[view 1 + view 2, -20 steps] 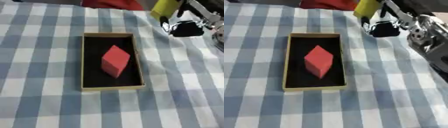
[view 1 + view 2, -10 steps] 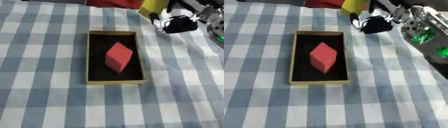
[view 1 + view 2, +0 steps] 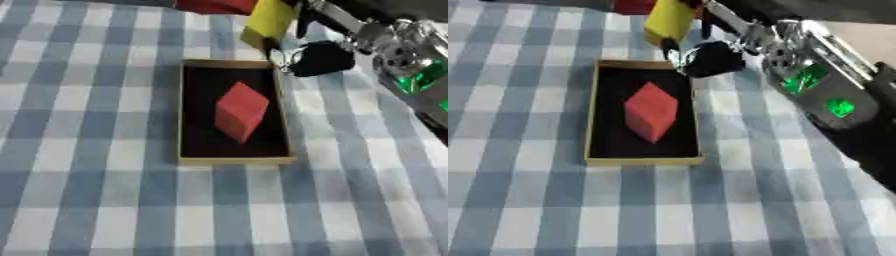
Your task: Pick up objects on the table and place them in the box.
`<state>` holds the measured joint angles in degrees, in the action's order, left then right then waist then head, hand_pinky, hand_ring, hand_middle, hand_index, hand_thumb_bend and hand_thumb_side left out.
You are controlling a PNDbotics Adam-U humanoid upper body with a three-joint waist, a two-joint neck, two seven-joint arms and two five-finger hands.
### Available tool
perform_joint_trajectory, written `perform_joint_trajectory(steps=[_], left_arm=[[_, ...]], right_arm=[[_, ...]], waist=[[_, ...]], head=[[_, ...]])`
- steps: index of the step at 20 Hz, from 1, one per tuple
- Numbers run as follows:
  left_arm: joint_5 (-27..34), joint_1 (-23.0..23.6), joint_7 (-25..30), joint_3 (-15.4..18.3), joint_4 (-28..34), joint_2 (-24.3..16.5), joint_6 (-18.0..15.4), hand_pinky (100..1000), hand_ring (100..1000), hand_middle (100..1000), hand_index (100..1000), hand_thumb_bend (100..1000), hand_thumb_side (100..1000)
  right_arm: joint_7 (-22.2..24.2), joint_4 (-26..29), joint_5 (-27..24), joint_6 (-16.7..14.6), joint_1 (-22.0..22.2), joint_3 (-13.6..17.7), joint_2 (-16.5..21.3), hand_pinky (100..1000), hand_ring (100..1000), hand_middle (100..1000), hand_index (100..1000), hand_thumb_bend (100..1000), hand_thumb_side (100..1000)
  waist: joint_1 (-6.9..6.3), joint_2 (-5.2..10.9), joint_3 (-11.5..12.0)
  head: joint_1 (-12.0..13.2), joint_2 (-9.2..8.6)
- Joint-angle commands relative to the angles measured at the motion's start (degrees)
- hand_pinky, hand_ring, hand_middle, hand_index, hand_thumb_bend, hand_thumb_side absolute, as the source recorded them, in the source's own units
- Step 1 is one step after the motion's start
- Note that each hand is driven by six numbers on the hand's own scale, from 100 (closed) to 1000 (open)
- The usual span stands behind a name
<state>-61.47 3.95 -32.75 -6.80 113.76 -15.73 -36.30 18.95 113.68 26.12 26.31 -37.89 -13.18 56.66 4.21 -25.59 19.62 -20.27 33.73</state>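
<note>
The right hand [image 3: 710, 55] comes in from the upper right with its fingers curled round a yellow block [image 3: 668, 21], held in the air just beyond the far right corner of the box [image 3: 188, 159]; the block is not yet over the dark inside. A red block [image 3: 239, 111] already lies in the box, flat on a face. Another red thing [image 3: 215, 5] shows at the table's far edge. By my reading, one piece is in, the yellow one is on its way, and the far red thing may remain. The left hand shows nowhere.
</note>
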Motion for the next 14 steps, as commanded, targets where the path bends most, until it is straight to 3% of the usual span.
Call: perform_joint_trajectory(steps=[1,7,14], left_arm=[[0.60,-0.31,-1.43,0.54,0.83,-1.22,-2.04,655,695,575,414,100,237],[0.81,-0.67,-1.04,0.47,0.83,-0.93,-2.21,655,696,576,413,100,237],[0.57,-0.82,-1.08,0.39,0.83,-0.51,-2.27,657,697,577,412,100,243]], right_arm=[[1.17,0.91,1.16,0.70,-1.92,-0.79,-0.61,701,541,366,616,100,535],[2.61,0.33,2.83,2.37,-4.09,-2.90,-3.11,702,542,370,613,100,575],[4.00,-3.10,4.58,1.48,-5.99,-5.08,-5.63,704,551,381,612,100,600]], waist=[[-0.05,1.23,0.21],[0.28,0.77,1.30],[0.58,0.39,2.15]], head=[[-0.35,-0.16],[-1.14,-0.52],[-1.05,-0.71]])
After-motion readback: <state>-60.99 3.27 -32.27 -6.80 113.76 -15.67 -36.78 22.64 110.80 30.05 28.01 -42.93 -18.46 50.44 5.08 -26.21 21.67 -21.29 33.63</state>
